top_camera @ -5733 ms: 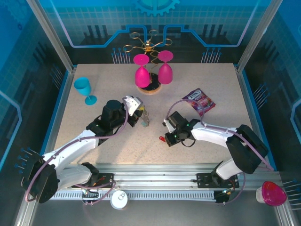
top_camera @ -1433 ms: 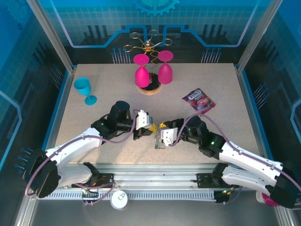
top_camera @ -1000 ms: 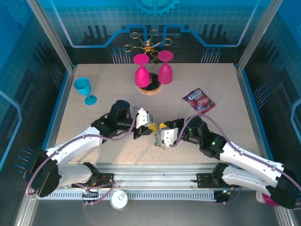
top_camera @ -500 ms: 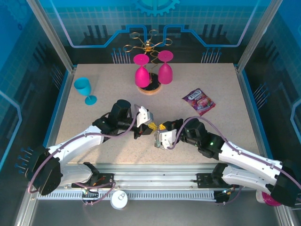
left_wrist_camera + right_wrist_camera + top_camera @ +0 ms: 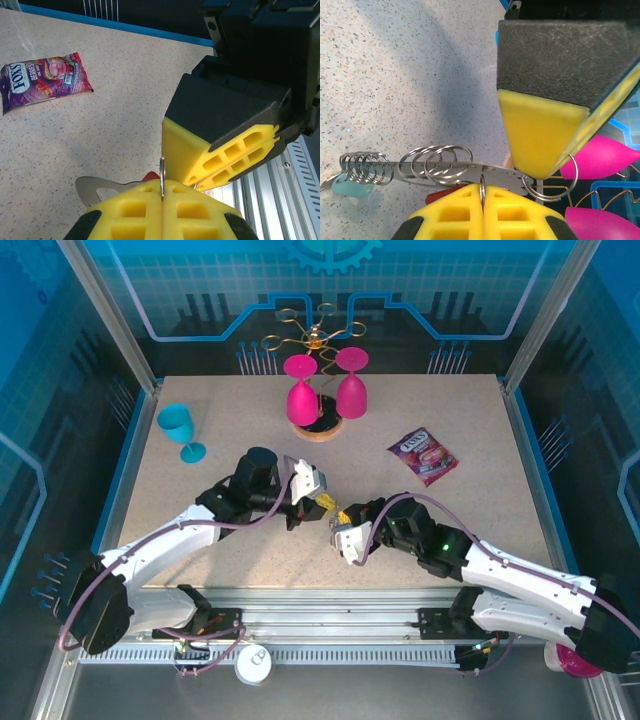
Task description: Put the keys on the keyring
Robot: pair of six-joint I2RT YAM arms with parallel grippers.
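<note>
Yellow foam pads (image 5: 536, 131) tip both hands, which meet nose to nose just above the near middle of the counter (image 5: 470, 410). The left hand (image 5: 323, 504) is clenched on the keyring (image 5: 438, 160), with one thin silvery ring nipped between its pads and curving out below its tip in the right wrist view. The right hand (image 5: 344, 532) is clenched as well, pinching a thin ring edge-on, seemingly the one that carries the keys (image 5: 475, 176). A flat silvery blade lies across just beyond its pads, with a red tag (image 5: 447, 192) under it. A pale green tag (image 5: 349, 189) sits at the far end of the string of rings. The whole cluster is held up between the two hands. A purple snack packet (image 5: 44, 80) lies well apart on the counter.
</note>
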